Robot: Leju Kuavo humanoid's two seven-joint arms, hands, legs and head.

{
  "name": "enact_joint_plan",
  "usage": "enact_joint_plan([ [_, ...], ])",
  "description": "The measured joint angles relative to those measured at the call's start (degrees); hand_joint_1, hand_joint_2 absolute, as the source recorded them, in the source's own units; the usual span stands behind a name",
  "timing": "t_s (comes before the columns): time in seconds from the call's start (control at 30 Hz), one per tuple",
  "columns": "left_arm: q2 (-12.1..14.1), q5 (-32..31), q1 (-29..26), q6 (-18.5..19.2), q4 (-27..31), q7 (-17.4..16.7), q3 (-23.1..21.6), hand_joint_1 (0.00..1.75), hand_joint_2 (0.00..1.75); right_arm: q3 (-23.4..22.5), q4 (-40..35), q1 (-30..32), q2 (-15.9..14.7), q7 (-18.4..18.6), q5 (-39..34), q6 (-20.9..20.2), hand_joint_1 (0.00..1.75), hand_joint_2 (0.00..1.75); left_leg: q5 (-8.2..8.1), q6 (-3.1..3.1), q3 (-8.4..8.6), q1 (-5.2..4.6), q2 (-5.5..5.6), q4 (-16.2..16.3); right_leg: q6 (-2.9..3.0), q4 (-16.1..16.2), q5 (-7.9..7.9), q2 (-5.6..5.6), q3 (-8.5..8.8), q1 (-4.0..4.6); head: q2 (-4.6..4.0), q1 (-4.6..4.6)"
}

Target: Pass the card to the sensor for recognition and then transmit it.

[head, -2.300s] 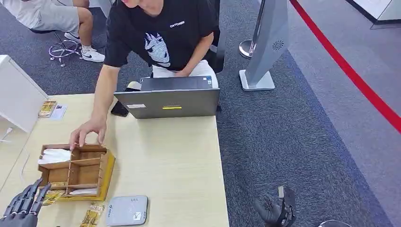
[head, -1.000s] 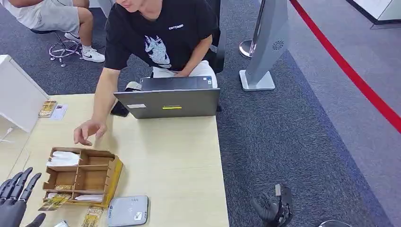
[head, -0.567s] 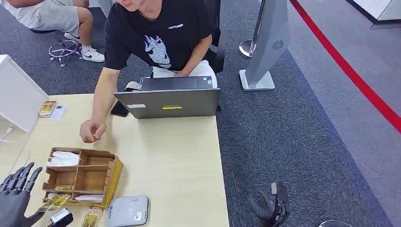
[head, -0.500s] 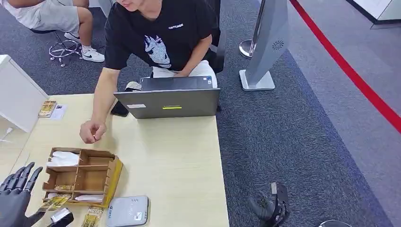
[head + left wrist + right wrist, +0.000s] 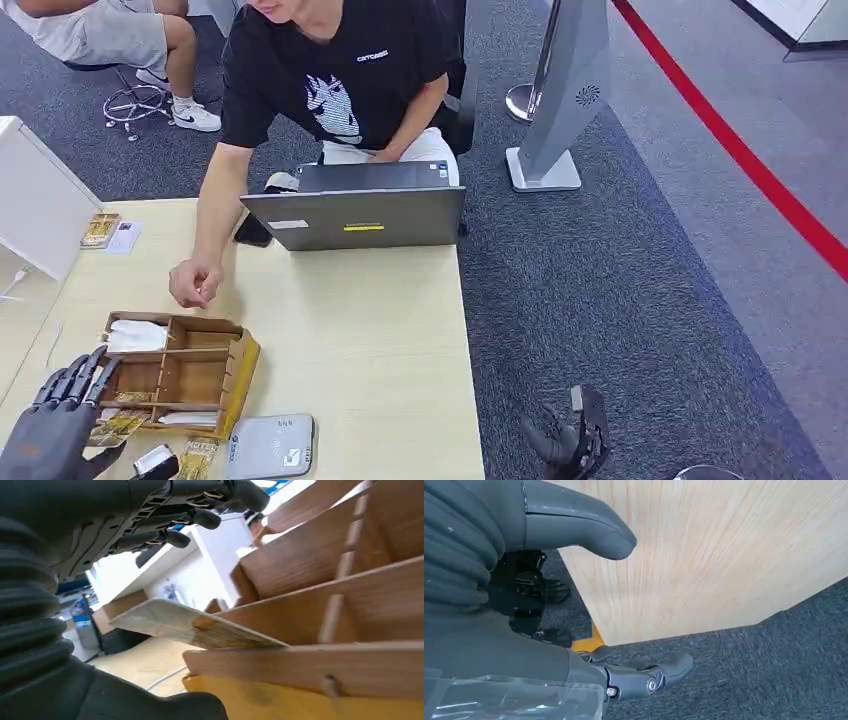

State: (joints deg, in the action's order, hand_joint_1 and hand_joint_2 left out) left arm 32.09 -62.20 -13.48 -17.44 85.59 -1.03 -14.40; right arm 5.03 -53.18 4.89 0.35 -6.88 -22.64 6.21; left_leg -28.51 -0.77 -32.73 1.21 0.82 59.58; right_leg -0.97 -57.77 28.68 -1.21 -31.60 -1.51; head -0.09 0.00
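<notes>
A wooden divided box [image 5: 178, 372] sits on the table near its front left, with white cards [image 5: 137, 335] in its far left compartment. A gold patterned card [image 5: 113, 427] sticks out of its near left slot, seen close up [image 5: 192, 626] in the left wrist view. My left hand [image 5: 58, 432] reaches to that corner with fingers [image 5: 196, 517] spread on one side of the card and the thumb [image 5: 150, 705] on the other; it holds nothing. A grey card reader [image 5: 268, 445] lies right of the box's near end. My right hand [image 5: 568, 440] hangs empty beside the table.
A person sits behind an open laptop [image 5: 355, 215], with a fist [image 5: 195, 283] resting on the table just beyond the box. Another gold card [image 5: 197, 456] lies between box and reader. A white cabinet [image 5: 35, 205] stands at far left. The table's near right part is bare wood [image 5: 380, 350].
The person let go of the box and drew the hand back into a fist. My left hand moved forward and right until its fingers reach the box's near left corner.
</notes>
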Motion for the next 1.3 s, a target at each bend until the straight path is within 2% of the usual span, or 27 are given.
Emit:
enact_joint_plan([
  [0.6, 1.1, -1.4, -0.2, -0.5, 4.7, -1.4, -4.0, 0.0, 1.75, 0.3, 0.2, 0.0, 0.0, -0.3, -0.8, 0.2, 0.0, 1.75, 0.0, 0.0, 0.0, 0.0, 0.0, 0.0, 0.0, 0.0, 0.0, 0.0, 0.0, 0.0, 0.0, -0.02],
  [1.03, 4.6, -0.7, -4.8, -1.1, 10.9, -5.9, -4.5, 0.0, 1.75, 0.3, 0.2, 0.5, -0.2, -0.5, -1.0, 1.0, 0.0, 1.75, 0.0, 0.0, 0.0, 0.01, 0.0, 0.0, 0.0, 0.0, 0.0, 0.0, 0.0, 0.0, 0.02, -0.02],
  [1.3, 5.8, 0.4, -6.9, -1.7, 12.3, -7.7, -4.6, 0.0, 1.75, 0.2, 0.2, 0.7, -0.3, -0.5, -1.0, 1.2, 0.0, 1.75, 0.0, 0.0, 0.0, 0.01, 0.0, 0.0, 0.0, 0.0, 0.0, 0.01, 0.01, 0.0, 0.0, 0.0],
])
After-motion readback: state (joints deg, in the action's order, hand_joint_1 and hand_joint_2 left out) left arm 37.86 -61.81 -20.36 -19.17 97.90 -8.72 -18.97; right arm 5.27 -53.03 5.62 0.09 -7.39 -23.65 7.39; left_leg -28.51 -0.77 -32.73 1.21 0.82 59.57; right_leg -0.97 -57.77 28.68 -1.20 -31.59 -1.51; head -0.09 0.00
